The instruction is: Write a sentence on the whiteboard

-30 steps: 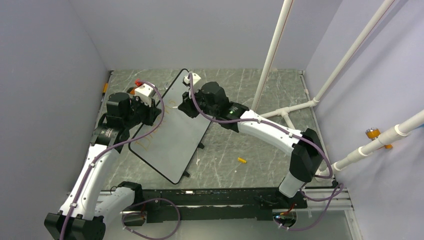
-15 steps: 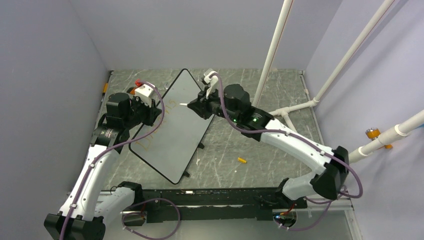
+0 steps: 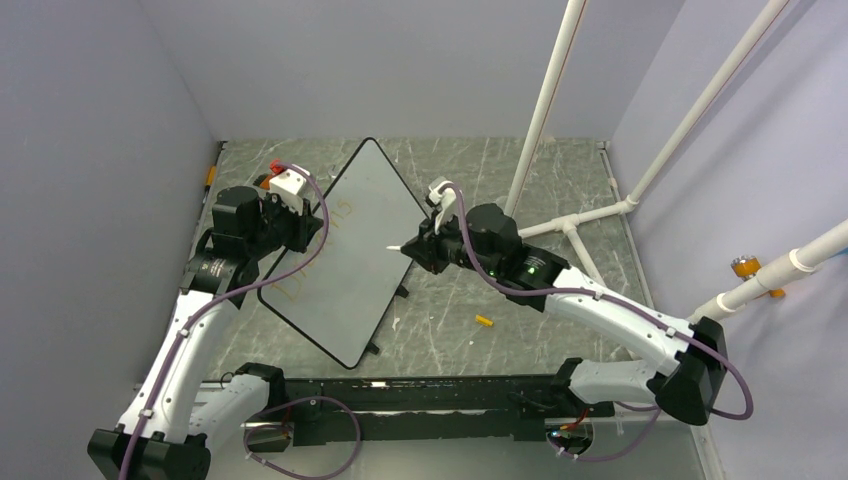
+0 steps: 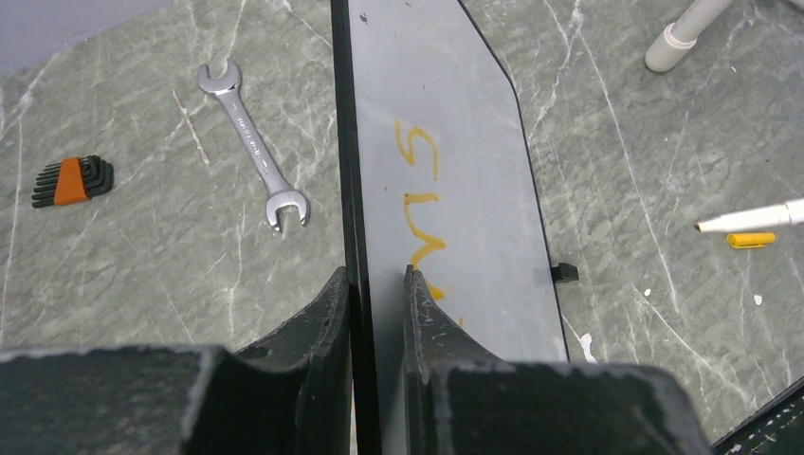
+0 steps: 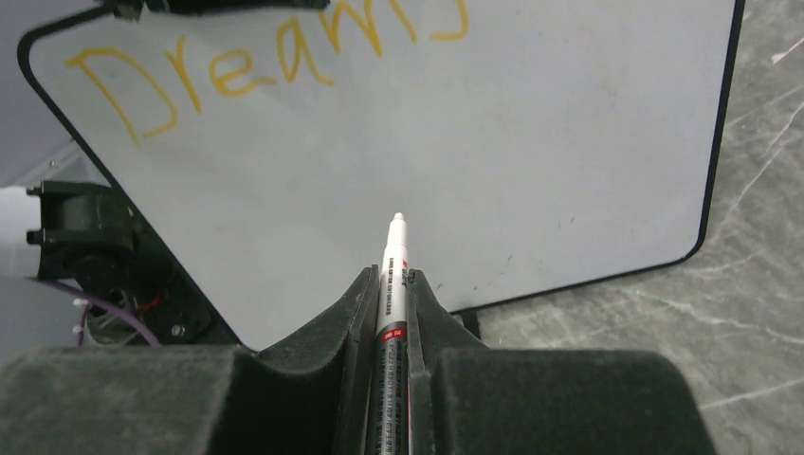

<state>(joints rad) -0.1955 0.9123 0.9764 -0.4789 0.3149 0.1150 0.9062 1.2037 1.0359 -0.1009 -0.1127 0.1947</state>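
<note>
Whiteboard (image 3: 350, 262) sits on the left half of the table (image 3: 520, 180), turned at an angle, with one corner far and one near. Its small black clips are on the right edge. The left gripper (image 4: 374, 277) is clenched on the board's left rim, one finger on each face, and the board looks tilted up on that side. The sentence (image 5: 265, 47) shows as one orange-yellow word, "Dreams", running along the left side of the board just by that gripper; its last letters lie just past the fingers in the left wrist view. The right gripper (image 5: 393, 280) is just right of the board, grasping a white marker (image 5: 394, 248) between its fingers. The bare tip points left at the blank part of the board below the word. From the left wrist the tip is apart from the board's right edge. A yellow cap (image 3: 484, 321) lies on the table near the marker. A wrench (image 4: 254, 147) and a hex key set (image 4: 71, 180) lie left of the board
</note>
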